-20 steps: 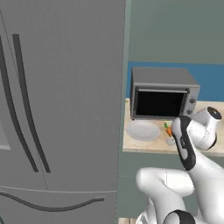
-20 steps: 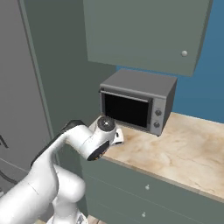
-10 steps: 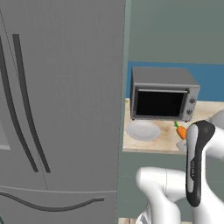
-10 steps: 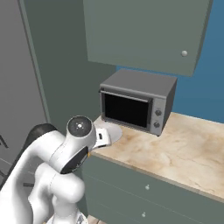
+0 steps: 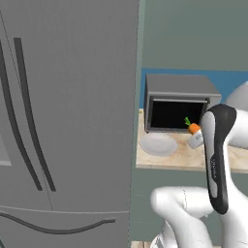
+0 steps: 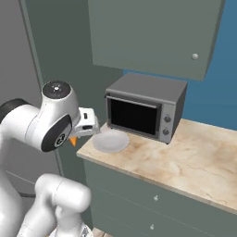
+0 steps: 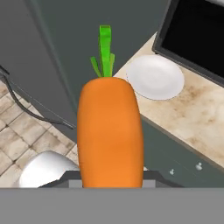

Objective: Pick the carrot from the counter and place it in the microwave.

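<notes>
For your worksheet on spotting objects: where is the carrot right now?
The carrot is held up in the claw, off the counter's left end, near the white plate.

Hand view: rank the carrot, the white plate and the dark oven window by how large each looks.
1. carrot, though it sits right at the camera, so this says nothing of true size.
2. dark oven window, though it is cut off by the frame.
3. white plate.

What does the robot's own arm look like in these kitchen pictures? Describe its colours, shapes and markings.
The arm is glossy white with rounded, tube-like links. One link carries a long black band with faint grey lettering. A joint ends in a round dark grey cap, and the hand is a small white block.
</notes>
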You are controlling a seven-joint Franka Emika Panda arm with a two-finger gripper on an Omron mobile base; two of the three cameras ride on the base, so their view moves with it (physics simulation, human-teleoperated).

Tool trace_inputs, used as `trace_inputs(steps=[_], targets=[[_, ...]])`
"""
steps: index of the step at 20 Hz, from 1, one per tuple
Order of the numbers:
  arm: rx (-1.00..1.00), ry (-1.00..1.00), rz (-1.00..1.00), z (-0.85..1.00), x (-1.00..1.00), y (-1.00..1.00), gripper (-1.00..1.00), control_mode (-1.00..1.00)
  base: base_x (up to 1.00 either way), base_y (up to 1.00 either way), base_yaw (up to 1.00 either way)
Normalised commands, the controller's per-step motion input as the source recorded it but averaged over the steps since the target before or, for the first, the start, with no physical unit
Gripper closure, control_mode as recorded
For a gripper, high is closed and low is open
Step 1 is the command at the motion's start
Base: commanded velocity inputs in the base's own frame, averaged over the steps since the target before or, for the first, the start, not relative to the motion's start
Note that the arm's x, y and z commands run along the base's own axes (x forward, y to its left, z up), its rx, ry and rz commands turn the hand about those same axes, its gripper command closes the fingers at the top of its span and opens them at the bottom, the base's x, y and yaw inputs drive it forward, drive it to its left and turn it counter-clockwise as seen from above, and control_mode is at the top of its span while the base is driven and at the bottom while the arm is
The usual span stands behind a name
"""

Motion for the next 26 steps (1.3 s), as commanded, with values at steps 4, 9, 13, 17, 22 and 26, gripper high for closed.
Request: trace_inputs(steps=[4,9,13,17,22,26], targets=[[-0.04,0.00,-0.02,-0.01,-0.01,0.53,1.00,-1.00,0.00,0.00,0.00],[-0.01,0.00,0.00,0.00,0.00,0.00,1.00,-1.00,0.00,0.00,0.00],[0.00,0.00,0.00,0.00,0.00,0.00,1.00,-1.00,0.00,0.00,0.00],[0.00,0.00,0.00,0.00,0.00,0.00,1.00,-1.00,0.00,0.00,0.00],[-0.01,-0.02,0.03,-0.07,-0.70,0.03,1.00,-1.00,0.00,0.00,0.00],[0.00,0.00,0.00,0.00,0.00,0.00,1.00,1.00,-1.00,0.83,0.00]])
